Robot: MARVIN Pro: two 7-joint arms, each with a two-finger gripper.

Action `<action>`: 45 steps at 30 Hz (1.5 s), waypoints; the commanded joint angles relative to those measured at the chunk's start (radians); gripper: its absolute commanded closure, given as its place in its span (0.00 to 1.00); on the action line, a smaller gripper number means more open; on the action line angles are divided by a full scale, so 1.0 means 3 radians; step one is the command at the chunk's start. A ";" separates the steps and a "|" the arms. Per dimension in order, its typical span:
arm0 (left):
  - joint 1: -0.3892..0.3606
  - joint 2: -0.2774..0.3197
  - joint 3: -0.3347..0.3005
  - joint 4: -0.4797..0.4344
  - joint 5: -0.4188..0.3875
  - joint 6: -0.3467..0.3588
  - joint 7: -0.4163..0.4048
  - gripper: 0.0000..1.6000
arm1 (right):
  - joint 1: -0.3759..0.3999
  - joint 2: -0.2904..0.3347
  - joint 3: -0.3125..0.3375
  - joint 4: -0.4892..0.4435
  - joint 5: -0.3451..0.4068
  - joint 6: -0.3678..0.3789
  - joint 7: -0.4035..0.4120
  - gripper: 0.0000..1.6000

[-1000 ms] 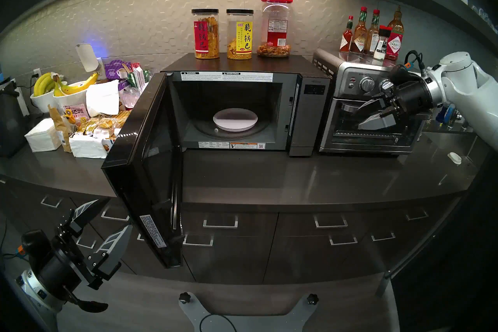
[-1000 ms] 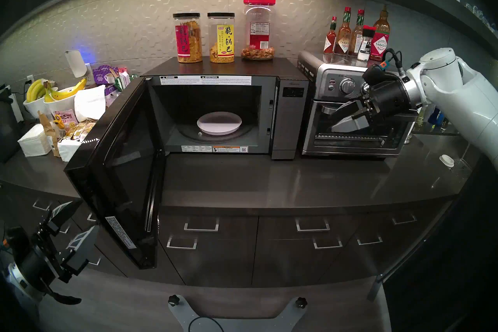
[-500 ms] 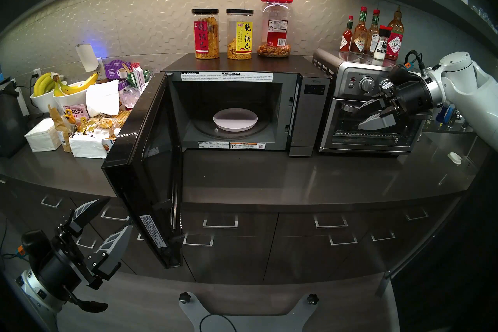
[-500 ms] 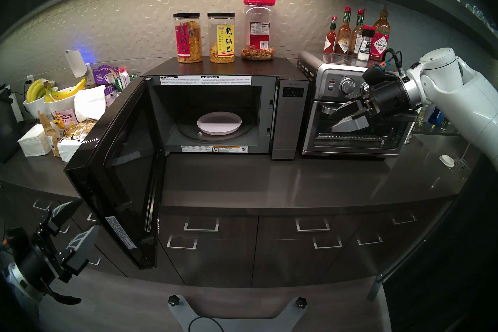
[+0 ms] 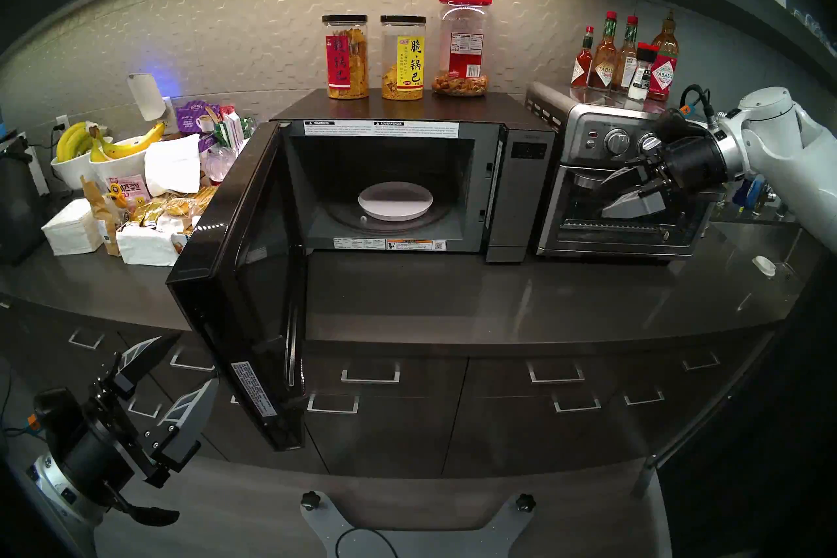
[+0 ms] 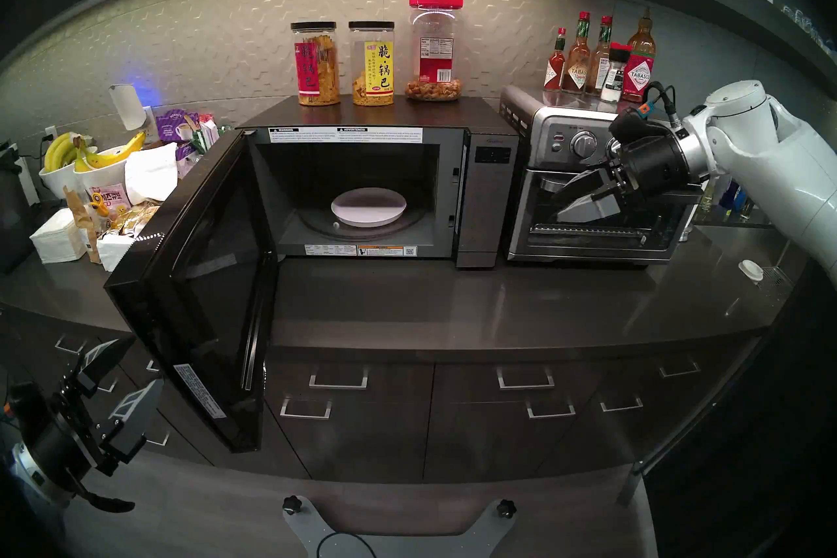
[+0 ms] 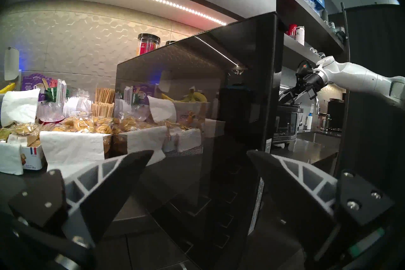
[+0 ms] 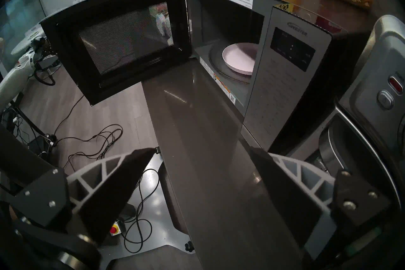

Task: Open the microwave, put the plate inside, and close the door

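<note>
The black microwave (image 5: 516, 190) stands on the counter with its door (image 5: 235, 294) swung wide open to the left, over the counter's front edge. The white plate (image 5: 395, 201) lies on the turntable inside; it also shows in the right wrist view (image 8: 240, 57). My left gripper (image 5: 194, 360) is open and empty, low beside the door's outer glass face (image 7: 186, 98), apart from it. My right gripper (image 5: 598, 201) is open and empty, in front of the toaster oven, right of the microwave's control strip (image 8: 285, 79).
A steel toaster oven (image 5: 625, 136) stands right of the microwave, with sauce bottles (image 5: 634, 59) on top. Three jars (image 5: 403, 59) stand on the microwave. Banana bowls (image 5: 104, 154) and snack packs (image 5: 149, 222) crowd the left counter. A white cap (image 5: 764, 265) lies far right.
The door has swung slightly further left. My left gripper has shifted slightly left with it. The right arm and the plate have not moved.
</note>
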 commanded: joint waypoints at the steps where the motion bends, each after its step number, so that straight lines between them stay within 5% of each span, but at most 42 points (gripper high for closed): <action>1: -0.0005 -0.0020 -0.0019 -0.0054 -0.0038 -0.0008 -0.0009 0.00 | 0.0073 0.0008 0.0035 -0.0007 0.0023 0.0009 0.0169 0.00; 12: 0.0002 -0.0065 -0.0051 -0.0054 -0.0058 0.0004 -0.0026 0.00 | 0.0075 0.0008 0.0033 -0.0006 0.0023 0.0009 0.0171 0.00; 16: 0.0004 -0.0076 -0.0064 -0.0054 -0.0067 0.0003 -0.0041 0.24 | 0.0075 0.0008 0.0033 -0.0006 0.0023 0.0009 0.0171 0.00; 23: 0.0012 -0.0096 -0.0085 -0.0054 -0.0083 -0.0001 -0.0081 0.16 | 0.0076 0.0008 0.0032 -0.0007 0.0023 0.0009 0.0169 0.00; 31: 0.0022 -0.0122 -0.0110 -0.0054 -0.0100 0.0000 -0.0125 0.25 | 0.0077 0.0008 0.0030 -0.0006 0.0024 0.0008 0.0170 0.00; 34: 0.0024 -0.0131 -0.0119 -0.0054 -0.0107 -0.0001 -0.0144 0.35 | 0.0078 0.0008 0.0029 -0.0006 0.0024 0.0008 0.0170 0.00; 35: 0.0024 -0.0133 -0.0122 -0.0054 -0.0108 -0.0001 -0.0148 0.45 | 0.0078 0.0008 0.0029 -0.0006 0.0024 0.0008 0.0170 0.00; 45: 0.0032 -0.0170 -0.0146 -0.0054 -0.0119 0.0005 -0.0202 0.71 | 0.0080 0.0008 0.0027 -0.0006 0.0024 0.0008 0.0169 0.00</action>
